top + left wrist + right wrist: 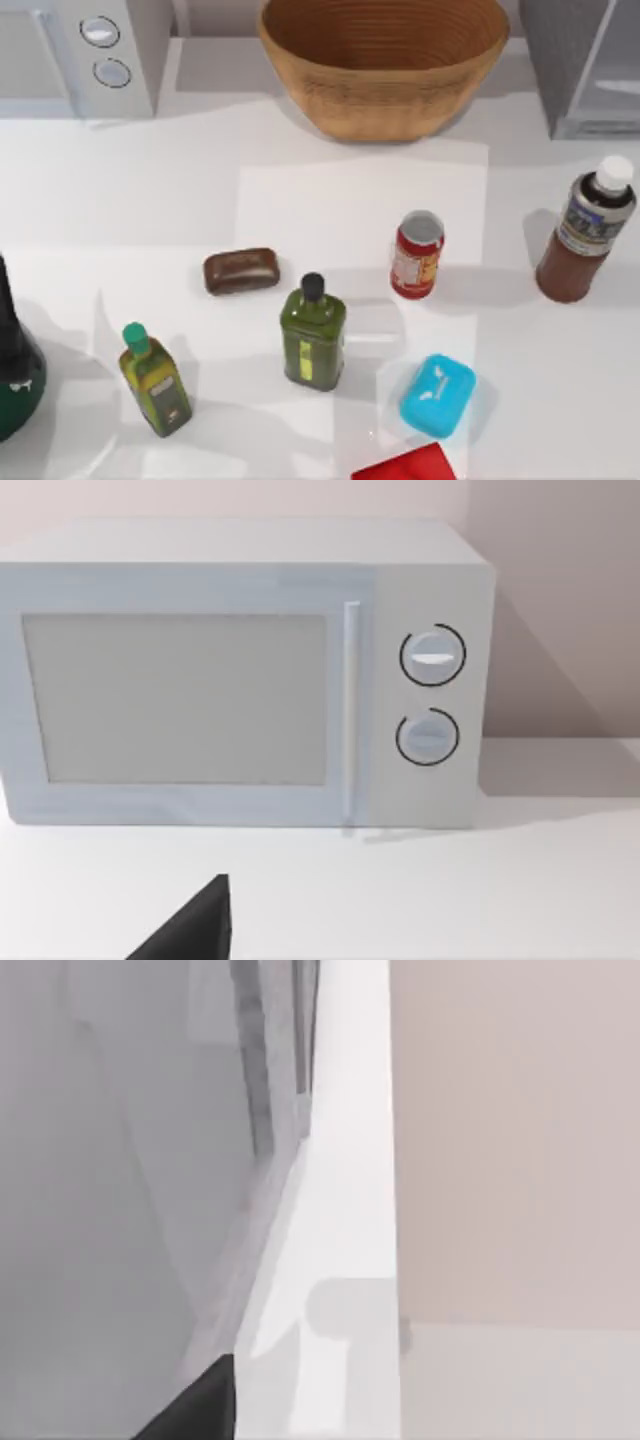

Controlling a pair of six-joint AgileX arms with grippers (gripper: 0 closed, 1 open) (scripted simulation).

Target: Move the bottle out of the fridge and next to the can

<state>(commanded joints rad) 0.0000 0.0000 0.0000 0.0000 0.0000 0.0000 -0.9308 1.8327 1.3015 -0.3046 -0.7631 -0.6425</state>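
The bottle [585, 235] of reddish-brown liquid, white-capped, stands upright on the table at the right, outside the fridge [585, 70] in the back right corner. The red can [417, 255] stands to the bottle's left with a clear gap between them. My left arm [12, 355] is parked at the table's left edge, and a dark part of my left gripper [190, 930] shows in the left wrist view. In the right wrist view a dark part of my right gripper [195, 1405] shows beside a grey wall of the fridge [120, 1160]. Nothing is held.
A white microwave [85, 55] with two knobs stands back left, and a wicker basket [385, 65] back centre. In front lie a brown block [241, 270], an olive-green bottle [314, 335], a yellow-green bottle [155, 380], a blue object [438, 395] and a red object [405, 465].
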